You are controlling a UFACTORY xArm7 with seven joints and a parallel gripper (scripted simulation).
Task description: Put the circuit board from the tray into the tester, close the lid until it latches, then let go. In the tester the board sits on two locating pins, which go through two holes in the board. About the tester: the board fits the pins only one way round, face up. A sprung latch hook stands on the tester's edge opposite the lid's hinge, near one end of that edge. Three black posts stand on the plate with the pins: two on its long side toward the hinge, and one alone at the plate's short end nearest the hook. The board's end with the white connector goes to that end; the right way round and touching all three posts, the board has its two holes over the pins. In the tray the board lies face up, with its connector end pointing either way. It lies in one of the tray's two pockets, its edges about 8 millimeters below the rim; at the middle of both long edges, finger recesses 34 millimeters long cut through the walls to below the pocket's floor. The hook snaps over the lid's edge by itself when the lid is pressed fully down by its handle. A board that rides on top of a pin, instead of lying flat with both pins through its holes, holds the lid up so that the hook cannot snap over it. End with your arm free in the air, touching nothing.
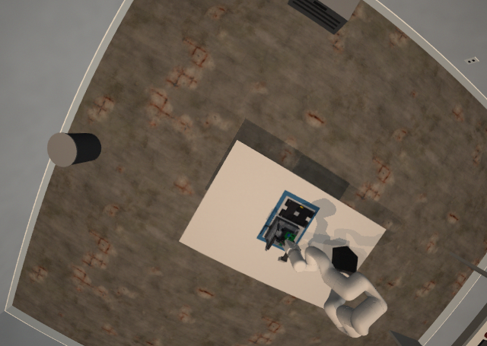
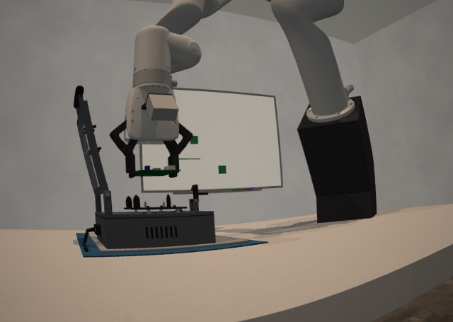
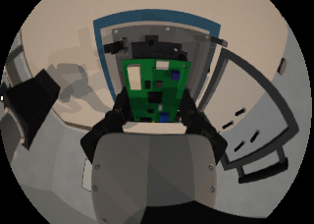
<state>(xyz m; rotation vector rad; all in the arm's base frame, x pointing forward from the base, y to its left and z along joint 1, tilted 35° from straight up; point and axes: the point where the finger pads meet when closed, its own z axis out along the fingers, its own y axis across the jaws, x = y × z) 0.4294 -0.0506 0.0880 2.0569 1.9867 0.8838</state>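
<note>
The pincer (image 2: 151, 173) hangs above the tester (image 2: 155, 228), its black fingers (image 2: 130, 165) pressed against the two long edges of the green circuit board (image 2: 157, 172): it is grasping the board, which hangs level in the air, well clear of everything below. From the side, small parts stand up from the board's top face (a blue one toward the left, pale ones toward the right).

The wrist view looks straight down along the board (image 3: 156, 90). Its white connector (image 3: 133, 75) sits near the far left corner, and dark chips and a blue part are scattered over the green face. Beyond it lies the tester's plate (image 3: 160, 47), framed by the blue mat (image 3: 157, 16).

The tester's lid (image 2: 88, 143) stands open, leaning slightly away from the body, with its black handle (image 2: 78, 95) at the top. On the grey body, several black posts (image 2: 135, 202) rise from the plate, and the latch hook (image 2: 195, 194) stands at the right end, on the side away from the hinge. A row of vent slots marks the front face.

From overhead, the tray (image 1: 297, 211) lies on the mat just beside the tester (image 1: 277, 232), both on the pale tabletop (image 1: 227, 220). The arm reaches in from its black pedestal (image 2: 338, 165). A whiteboard (image 2: 233, 136) hangs on the wall behind.
</note>
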